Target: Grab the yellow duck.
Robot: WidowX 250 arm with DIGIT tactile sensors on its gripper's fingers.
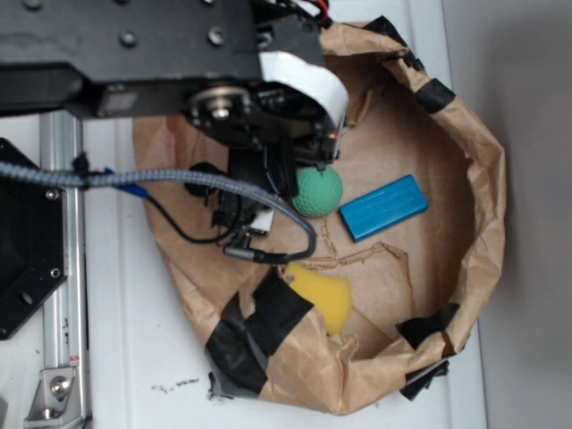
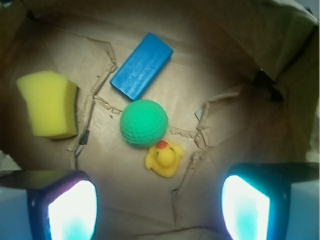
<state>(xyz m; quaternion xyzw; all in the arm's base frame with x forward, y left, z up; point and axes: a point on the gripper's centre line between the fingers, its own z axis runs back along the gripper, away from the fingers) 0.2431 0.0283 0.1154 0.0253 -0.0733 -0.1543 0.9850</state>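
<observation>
1. The duck (image 2: 163, 158) lay on the brown paper floor (image 2: 220, 65), beak touching the green ball (image 2: 143, 122) just above it in the wrist view; the arm hid it from the exterior camera.
2. Bare paper lay open below the duck and on both its sides.
3. The gripper (image 2: 159, 207) hung above, its fingers (image 2: 71, 208) spread wide — empty, the duck between them.
4. Beyond the ball lay the blue block (image 2: 141, 65); the sponge (image 2: 48, 104) sat well apart to the left.
5. Crumpled paper walls (image 1: 478, 179) ringed everything — torn ridges crossed the floor.
</observation>
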